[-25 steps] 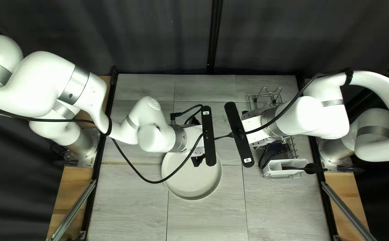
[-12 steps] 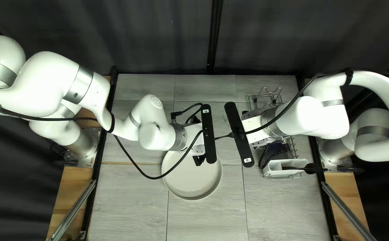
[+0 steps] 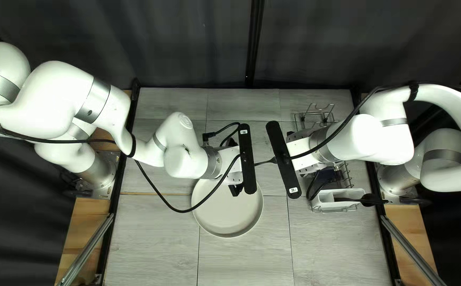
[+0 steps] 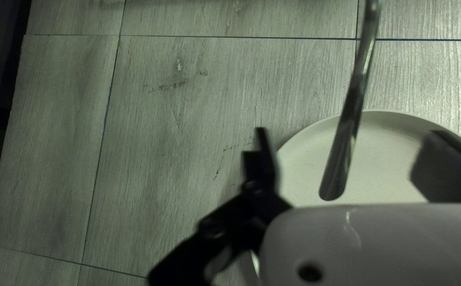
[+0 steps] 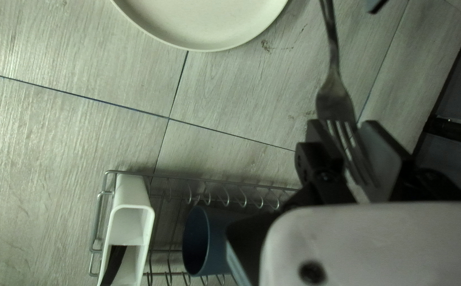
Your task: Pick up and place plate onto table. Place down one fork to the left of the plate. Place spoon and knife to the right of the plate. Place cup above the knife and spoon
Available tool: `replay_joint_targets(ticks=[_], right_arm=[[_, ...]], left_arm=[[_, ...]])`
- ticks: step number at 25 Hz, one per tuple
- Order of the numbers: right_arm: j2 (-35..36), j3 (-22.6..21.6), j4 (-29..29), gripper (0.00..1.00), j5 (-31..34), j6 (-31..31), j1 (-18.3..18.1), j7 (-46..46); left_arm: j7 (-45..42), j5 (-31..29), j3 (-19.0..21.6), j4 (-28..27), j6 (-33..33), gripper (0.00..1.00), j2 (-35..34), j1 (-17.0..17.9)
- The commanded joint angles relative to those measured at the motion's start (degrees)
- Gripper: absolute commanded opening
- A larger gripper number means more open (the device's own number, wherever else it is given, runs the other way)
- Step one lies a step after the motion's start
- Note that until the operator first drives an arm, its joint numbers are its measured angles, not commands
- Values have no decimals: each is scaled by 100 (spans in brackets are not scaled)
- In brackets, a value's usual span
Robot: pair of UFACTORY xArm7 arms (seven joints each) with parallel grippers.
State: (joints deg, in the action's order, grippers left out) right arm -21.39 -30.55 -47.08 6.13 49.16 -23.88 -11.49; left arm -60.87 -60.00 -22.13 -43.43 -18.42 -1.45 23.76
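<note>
"How far along?"
"The plate (image 3: 227,212) lies on the table (image 3: 156,238), so I'd call that step done. My right gripper (image 5: 347,127) is closed on the fork (image 5: 335,100) by its tines; my left gripper (image 4: 352,132) stands open around the handle, probably for a handover."
"And the rest?"
"Fork, spoon, knife and cup all remain. The blue cup (image 5: 218,241) lies on its side in the wire dish rack (image 5: 209,181). A black utensil (image 5: 115,262) sits in the white cutlery holder (image 5: 130,225); spoon or knife, I can't tell."
"Surroundings?"
"Grey wood-grain planks, with a dark curtain (image 3: 188,42) behind."
</note>
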Motion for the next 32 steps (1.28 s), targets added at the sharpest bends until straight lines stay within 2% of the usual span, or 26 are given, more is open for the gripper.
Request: replay_joint_targets(ticks=[1,4,5,6,9,15,20,23,24,25,32], right_arm=[[0,0,0,0,0,0,0,0],[0,0,0,0,0,0,0,0],[0,0,0,53,0,0,0,0],[0,0,0,100,0,0,0,0],[0,0,0,100,0,0,0,0],[0,0,0,100,0,0,0,0],[0,0,0,100,0,0,0,0],[0,0,0,100,0,0,0,0],[0,0,0,100,0,0,0,0],[0,0,0,100,0,0,0,0],[0,0,0,100,0,0,0,0]], left_arm=[[0,0,0,0,0,0,0,0],[0,0,0,0,0,0,0,0],[0,0,0,0,0,0,0,0],[0,0,0,0,0,0,0,0],[29,50,4,26,-46,0,-48,5],[-112,31,91,546,-464,0,-622,28],[-317,266,359,1040,-1252,0,-1235,152],[-726,632,725,1486,-2072,0,-1780,295],[-974,804,921,1771,-2400,0,-2204,350],[-1041,877,976,1846,-2508,0,-2342,374],[-1041,877,976,1846,-2508,0,-2342,374]])
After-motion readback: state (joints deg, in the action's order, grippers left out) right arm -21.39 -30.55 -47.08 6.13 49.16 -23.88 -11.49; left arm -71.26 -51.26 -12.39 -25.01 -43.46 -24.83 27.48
